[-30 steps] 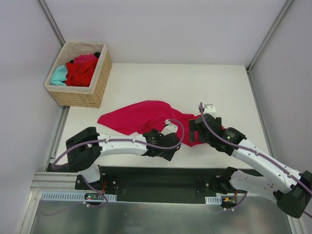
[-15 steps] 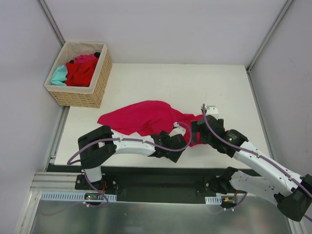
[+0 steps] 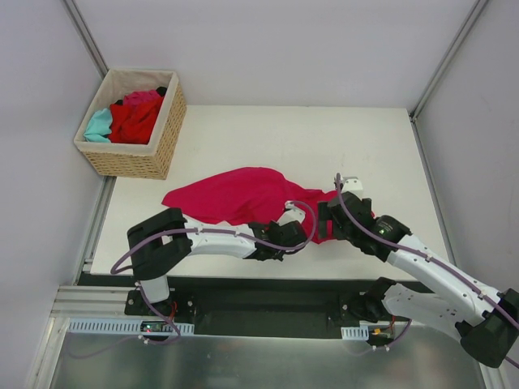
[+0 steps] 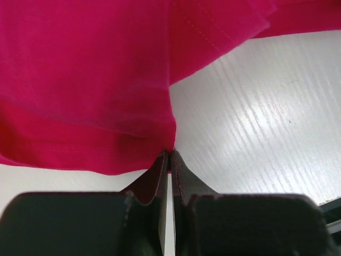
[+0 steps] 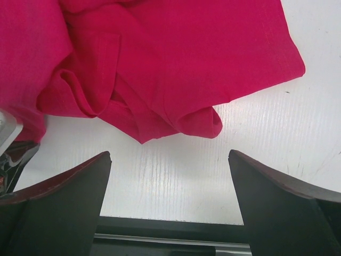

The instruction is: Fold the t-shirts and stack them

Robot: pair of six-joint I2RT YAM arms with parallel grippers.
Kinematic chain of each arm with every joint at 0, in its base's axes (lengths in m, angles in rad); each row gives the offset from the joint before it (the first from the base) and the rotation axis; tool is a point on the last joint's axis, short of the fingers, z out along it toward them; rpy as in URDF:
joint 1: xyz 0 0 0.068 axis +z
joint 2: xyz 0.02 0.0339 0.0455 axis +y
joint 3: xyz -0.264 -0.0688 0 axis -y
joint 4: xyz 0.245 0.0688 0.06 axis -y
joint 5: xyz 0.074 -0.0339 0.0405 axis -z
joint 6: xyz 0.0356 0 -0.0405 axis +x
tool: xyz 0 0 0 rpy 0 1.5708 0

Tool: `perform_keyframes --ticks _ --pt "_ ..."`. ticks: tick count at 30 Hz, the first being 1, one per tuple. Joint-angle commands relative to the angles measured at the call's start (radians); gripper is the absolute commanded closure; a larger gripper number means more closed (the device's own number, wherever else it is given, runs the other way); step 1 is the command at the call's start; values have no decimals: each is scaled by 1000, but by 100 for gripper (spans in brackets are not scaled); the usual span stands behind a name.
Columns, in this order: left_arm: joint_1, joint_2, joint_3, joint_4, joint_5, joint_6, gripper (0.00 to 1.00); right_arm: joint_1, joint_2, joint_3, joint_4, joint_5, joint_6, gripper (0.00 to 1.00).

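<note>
Magenta t-shirt (image 3: 235, 197) lies crumpled on the white worktop (image 3: 308, 146), spread from centre toward 9 o'clock in the top view, its bunched end reaching toward 3 o'clock. Left gripper (image 3: 293, 229) sits at the shirt's near edge, about 5 o'clock of the cloth; in the left wrist view its jaws are pressed together and clamped on the hem, with the fabric puckering at the tips. Right gripper (image 3: 324, 223) is at the shirt's 4 o'clock end, jaws wide apart and holding nothing. In the right wrist view a folded lump of the shirt lies just beyond the fingers (image 5: 64, 197), with bare worktop between them. Wicker basket (image 3: 134, 158) stands at 10 o'clock of the worktop, well apart from both arms. It holds a red t-shirt (image 3: 134, 121), a teal t-shirt (image 3: 97, 124) and a pink t-shirt (image 3: 144, 98), all unfolded.
</note>
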Motion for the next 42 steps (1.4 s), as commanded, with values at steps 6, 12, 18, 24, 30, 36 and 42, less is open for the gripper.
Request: perform_keyframes --ticks 6,12,18,24,30,36,42 --pt "21 -105 -43 -116 -70 -36 100 -6 10 0 25 -10 1 4" --pt "27 -255 34 -230 -113 -33 100 -33 56 -53 74 -26 17 3" --pt "47 -386 84 -285 -148 -16 100 -93 117 -93 161 -46 18 3" --pt "77 -483 136 -371 -216 5 100 -159 203 -38 212 -91 0 3" --pt "100 -596 236 -483 -300 4 100 -179 260 46 217 -100 -23 3" --pt "103 -734 423 -655 -450 -10 100 -188 317 68 243 -112 -23 3" --pt "103 -849 543 -770 -568 12 100 -194 361 83 269 -148 -20 3"
